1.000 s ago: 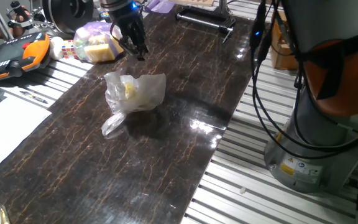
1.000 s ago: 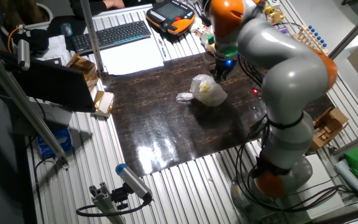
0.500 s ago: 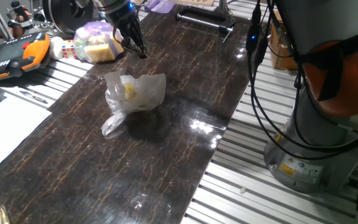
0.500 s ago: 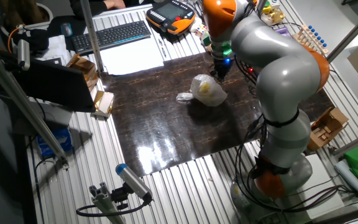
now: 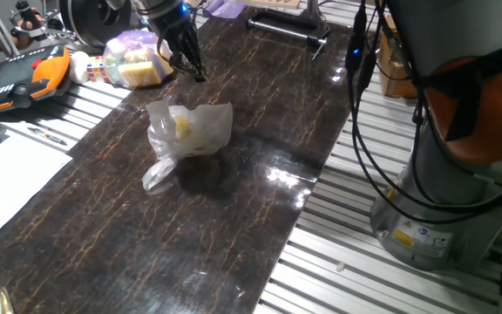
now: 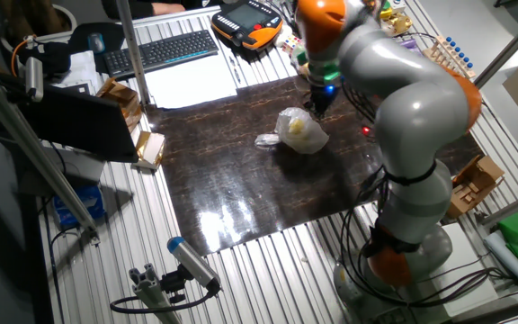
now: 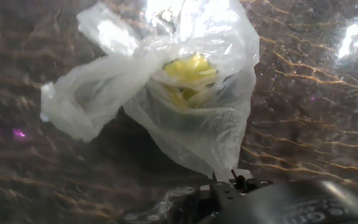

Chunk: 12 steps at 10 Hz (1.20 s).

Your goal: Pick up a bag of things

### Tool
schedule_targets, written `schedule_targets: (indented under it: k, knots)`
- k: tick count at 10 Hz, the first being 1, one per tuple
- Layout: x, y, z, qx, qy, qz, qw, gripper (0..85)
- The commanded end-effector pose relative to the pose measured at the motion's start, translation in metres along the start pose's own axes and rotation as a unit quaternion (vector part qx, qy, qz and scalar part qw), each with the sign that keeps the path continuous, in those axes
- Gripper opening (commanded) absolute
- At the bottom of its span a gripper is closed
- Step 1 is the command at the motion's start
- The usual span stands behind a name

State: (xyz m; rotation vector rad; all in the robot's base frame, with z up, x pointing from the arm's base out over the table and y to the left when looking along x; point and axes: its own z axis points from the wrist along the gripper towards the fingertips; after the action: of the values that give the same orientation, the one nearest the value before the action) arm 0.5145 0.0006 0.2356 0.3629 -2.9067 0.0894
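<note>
Since the earlier frames the gripper (image 5: 190, 68) has stayed in about the same place, and the bag of things (image 5: 187, 133) has been left where it lay. It rests on the dark marble top, its twisted tail toward the near side. Nothing is grasped yet (whether the jaws are spread cannot be told). Approach, closing and lifting are judged to remain.

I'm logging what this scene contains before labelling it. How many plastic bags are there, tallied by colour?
Clear whitish bag of things on the dark table: 1
Purple-tinted bag with a yellow block, at the table's far edge: 1
Total: 2 bags
</note>
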Motion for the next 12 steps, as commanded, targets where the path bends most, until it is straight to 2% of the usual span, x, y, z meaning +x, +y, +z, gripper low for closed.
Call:
schedule_targets:
  k: [1,2,3,4,5,6,7,8,9,10,12]
  knots:
    - [0.0,0.0,0.0,-0.045,-0.01,0.045,0.998,0.7]
    - [0.0,0.0,0.0,-0.041,0.002,0.055,0.998,0.7]
    - [0.0,0.0,0.0,-0.05,0.011,0.074,0.996,0.7]
    - [0.0,0.0,0.0,-0.049,0.023,0.094,0.994,0.7]
    - [0.0,0.0,0.0,-0.054,0.042,0.122,0.99,0.7]
    - [0.0,0.0,0.0,-0.07,0.051,0.144,0.986,0.7]
    - [0.0,0.0,0.0,-0.099,0.051,0.182,0.977,0.7]
    - [0.0,0.0,0.0,-0.094,0.044,0.205,0.973,0.7]
    - [0.0,0.0,0.0,-0.083,0.034,0.23,0.969,8.3]
    - [0.0,0.0,0.0,-0.078,0.026,0.255,0.963,19.0]
    - [-0.02,-0.001,0.01,-0.075,0.005,0.292,0.954,35.7]
